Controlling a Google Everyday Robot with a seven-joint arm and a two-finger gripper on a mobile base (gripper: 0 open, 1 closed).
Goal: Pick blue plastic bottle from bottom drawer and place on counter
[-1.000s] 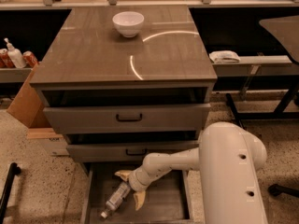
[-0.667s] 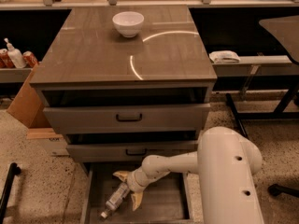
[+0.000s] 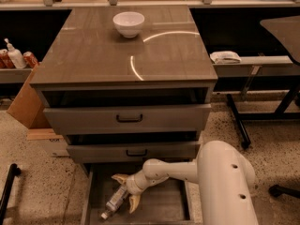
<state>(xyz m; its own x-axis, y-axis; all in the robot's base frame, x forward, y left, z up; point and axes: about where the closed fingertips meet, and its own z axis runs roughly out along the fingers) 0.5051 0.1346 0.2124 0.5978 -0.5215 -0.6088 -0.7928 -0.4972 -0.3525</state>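
Hidden by my arm: my white arm [image 3: 226,184] covers the back right corner of the bottom drawer [image 3: 161,206], and it runs out of view at the lower edge.
Cut off: the front of the bottom drawer leaves the view at the bottom, so I see only its bare floor, its left wall, most of its right wall and part of its back.
Hard to make out: the bottle's label is a pale blur. I cannot tell if my fingers touch the bottle.
My gripper: my gripper [image 3: 123,194] is low inside the bottom drawer, on its left half. Its two tan fingers [image 3: 134,203] are spread apart, one on each side of the bottle's upper end.
Bottle: the blue plastic bottle [image 3: 113,205] lies on its side on the drawer floor. It is slanted, with its white cap toward the front left.
Above me: the middle drawer [image 3: 136,152] hangs over the back of the bottom drawer. The top drawer [image 3: 129,119] sits above that, and each has a black bar handle.
Counter: the counter [image 3: 89,55] is glossy, with curved light glints. A white bowl [image 3: 128,23] stands near its back edge, well apart from me.
Left side: a white pump bottle [image 3: 15,56] and red cans [image 3: 30,59] sit on a low shelf. A cardboard box [image 3: 24,103] leans just beside the cabinet.
Right side: a white object [image 3: 225,56] that I cannot identify rests on a bench. Dark legs [image 3: 236,118] stand on the speckled floor [image 3: 42,182].
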